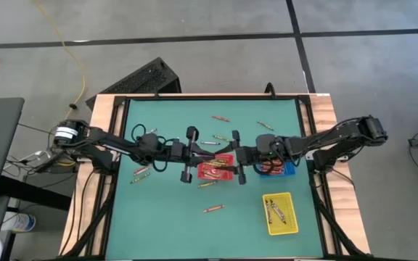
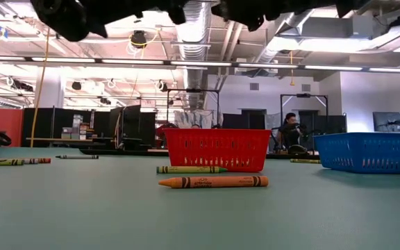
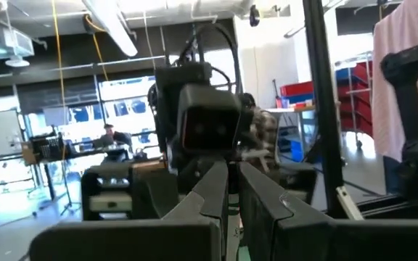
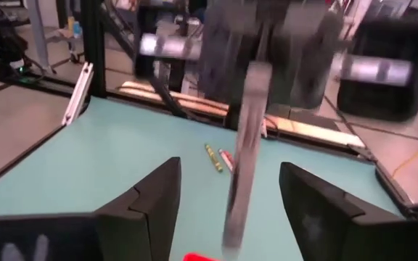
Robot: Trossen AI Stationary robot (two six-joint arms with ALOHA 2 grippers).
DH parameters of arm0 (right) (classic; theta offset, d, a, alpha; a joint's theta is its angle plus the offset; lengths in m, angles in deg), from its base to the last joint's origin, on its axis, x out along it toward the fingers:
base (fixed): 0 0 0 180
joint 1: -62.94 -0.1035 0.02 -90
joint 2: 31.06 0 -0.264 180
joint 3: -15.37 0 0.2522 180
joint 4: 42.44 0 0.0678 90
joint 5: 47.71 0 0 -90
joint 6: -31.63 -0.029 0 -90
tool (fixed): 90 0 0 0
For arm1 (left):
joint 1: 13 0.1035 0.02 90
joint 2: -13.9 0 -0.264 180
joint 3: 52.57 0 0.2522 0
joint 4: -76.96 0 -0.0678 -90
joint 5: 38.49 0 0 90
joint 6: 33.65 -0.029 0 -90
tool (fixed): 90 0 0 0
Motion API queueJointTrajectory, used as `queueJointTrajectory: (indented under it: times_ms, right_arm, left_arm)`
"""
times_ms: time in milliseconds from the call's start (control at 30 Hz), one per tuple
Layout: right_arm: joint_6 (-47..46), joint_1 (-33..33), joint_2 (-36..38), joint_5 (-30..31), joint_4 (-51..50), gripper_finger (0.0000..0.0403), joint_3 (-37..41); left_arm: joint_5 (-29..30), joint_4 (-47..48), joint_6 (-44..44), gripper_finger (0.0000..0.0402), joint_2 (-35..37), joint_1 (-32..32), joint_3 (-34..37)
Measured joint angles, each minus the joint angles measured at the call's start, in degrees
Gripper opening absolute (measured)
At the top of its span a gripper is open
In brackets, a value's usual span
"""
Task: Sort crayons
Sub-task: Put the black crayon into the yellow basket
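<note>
Above the red tray (image 1: 216, 170), our right gripper (image 1: 239, 168) gapes empty, left gripper (image 1: 188, 165) shut; nearest loose crayon (image 1: 207, 184) lies just beside the tray.

Floor (image 1: 194, 29): grey concrete crossed by dark lines, filling the upper part of the high view. A yellow cable (image 1: 70, 47) trails at upper left. In the low view, ceiling ducts (image 2: 200, 21) and strip lights (image 2: 214, 64) run overhead; a person (image 2: 292, 132) sits at centre right.

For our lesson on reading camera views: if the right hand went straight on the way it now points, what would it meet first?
Most likely the left hand: it shows dead ahead between the right hand's open fingers, above the red tray. Depth is unclear, so the gap is uncertain.
</note>
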Motion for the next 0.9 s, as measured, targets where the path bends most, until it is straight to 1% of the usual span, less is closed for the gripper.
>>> queueJointTrajectory:
  times_ms: [133, 567, 633, 900]
  right_arm:
    - [0.7, -0.01, 0.04, 0.47, -0.02, 0.021, -0.04]
    - [0.74, 0.32, 1.03, 1.19, -5.33, 0.0099, -0.09]
    - [0.84, 0.32, 1.98, 2.16, -6.56, 0.0089, -0.09]
    - [0.85, -0.12, 5.88, 2.23, -10.08, 0.0057, -0.09]
  left_arm:
    - [0.06, -0.32, -1.26, 0.0011, -3.63, -0.01, -2.79]
    - [0.24, 2.4, -3.4, 0.0011, -3.2, 0.07, -2.81]
    - [0.26, 2.37, -3.91, 0.0011, -3.2, 0.07, -2.8]
    - [0.26, 2.19, -4.98, 0.0012, -3.18, 0.12, -2.8]
